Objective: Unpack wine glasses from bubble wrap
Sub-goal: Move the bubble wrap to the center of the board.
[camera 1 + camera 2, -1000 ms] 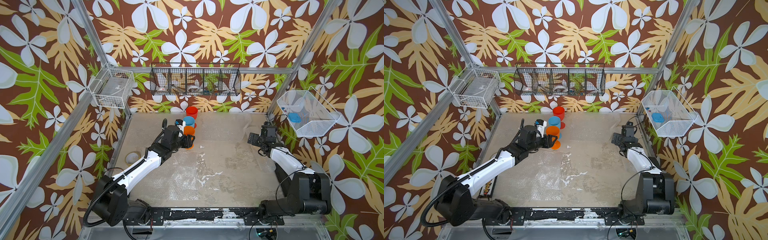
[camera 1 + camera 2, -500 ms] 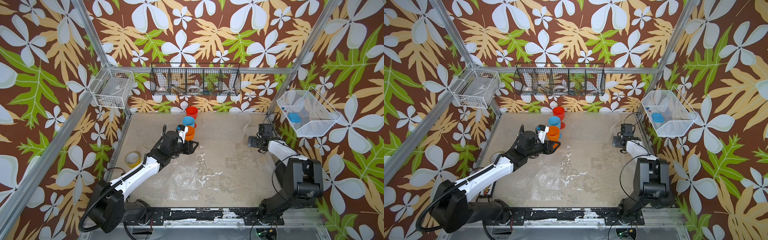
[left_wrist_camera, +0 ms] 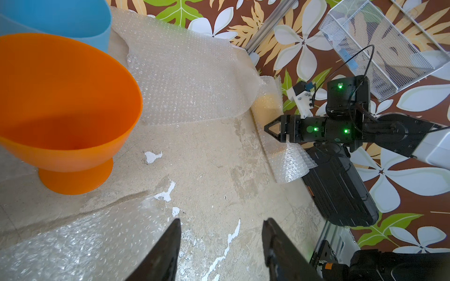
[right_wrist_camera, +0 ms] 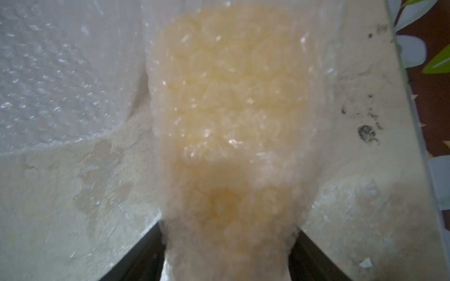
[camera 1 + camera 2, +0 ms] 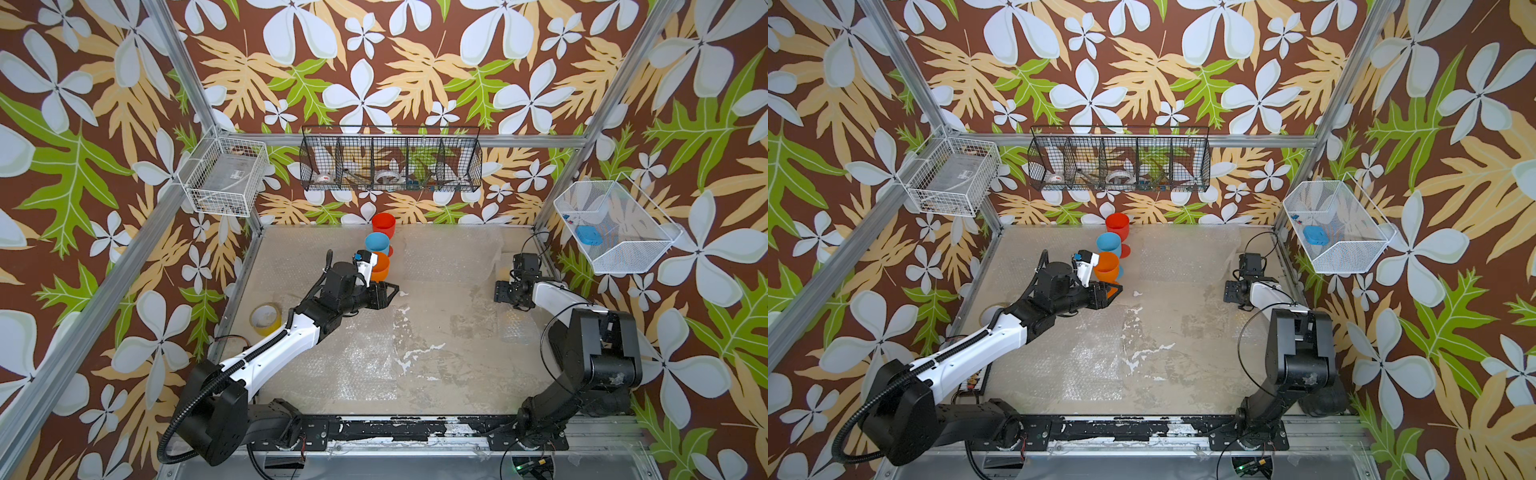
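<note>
Three bare wine glasses stand in a row at the back: red, light blue and orange. My left gripper hovers open and empty just in front of the orange glass. A fourth glass, pale yellow through its bubble wrap, lies rolled up by the right edge. My right gripper is down on that roll, and its fingers are closing on the wrap from both sides.
Flat bubble wrap sheets lie at the back right and at the front. A yellowish tape roll sits by the left edge. A black wire basket and two white baskets hang on the walls.
My left gripper has drawn away from the orange glass, which stays standing. My right gripper has sunk onto the wrapped roll and its jaws have narrowed around it.
</note>
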Motion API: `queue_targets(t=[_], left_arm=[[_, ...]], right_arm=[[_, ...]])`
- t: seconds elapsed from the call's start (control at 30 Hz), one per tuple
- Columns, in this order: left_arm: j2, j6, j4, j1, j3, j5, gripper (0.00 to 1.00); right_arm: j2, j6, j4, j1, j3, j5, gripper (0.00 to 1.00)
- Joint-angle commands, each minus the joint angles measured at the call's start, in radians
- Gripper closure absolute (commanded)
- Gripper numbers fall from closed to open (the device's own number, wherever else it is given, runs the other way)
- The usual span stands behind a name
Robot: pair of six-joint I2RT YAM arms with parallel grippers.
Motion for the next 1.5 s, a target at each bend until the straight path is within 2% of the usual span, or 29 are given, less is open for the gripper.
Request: queue_targets(t=[0.0, 0.13, 0.3, 0.47, 0.7, 0.83, 0.93, 1.1, 1.47], left_arm=[[0.008, -0.012, 0.041, 0.0, 0.012, 0.021, 0.44], [0.014, -0.029, 0.06, -0.001, 0.013, 0.047, 0.44], [0.008, -0.036, 0.069, -0.008, 0.003, 0.059, 0.45], [-0.001, -0.042, 0.082, -0.021, -0.007, 0.063, 0.45], [0.002, -0.052, 0.099, -0.031, -0.01, 0.069, 0.45], [0.002, -0.056, 0.103, -0.038, -0.007, 0.07, 0.45], [-0.006, -0.055, 0.101, -0.039, -0.007, 0.064, 0.45], [-0.026, -0.05, 0.084, -0.039, -0.016, 0.057, 0.45], [-0.053, -0.034, 0.058, -0.039, -0.013, 0.017, 0.45]], right_arm=[[-0.016, 0.042, -0.044, 0.003, -0.023, -0.066, 0.26], [-0.036, 0.058, -0.076, 0.025, -0.047, -0.059, 0.29], [-0.09, 0.09, -0.107, 0.098, -0.094, -0.046, 0.4], [-0.14, 0.123, -0.163, 0.151, -0.137, -0.096, 0.4], [-0.299, 0.203, -0.198, 0.232, -0.257, -0.141, 0.39], [-0.296, 0.252, -0.2, 0.34, -0.233, -0.163, 0.4], [-0.263, 0.257, -0.145, 0.353, -0.232, -0.168, 0.4], [-0.175, 0.206, -0.115, 0.305, -0.162, -0.121, 0.4], [-0.069, 0.084, -0.086, 0.007, -0.037, -0.16, 0.39]])
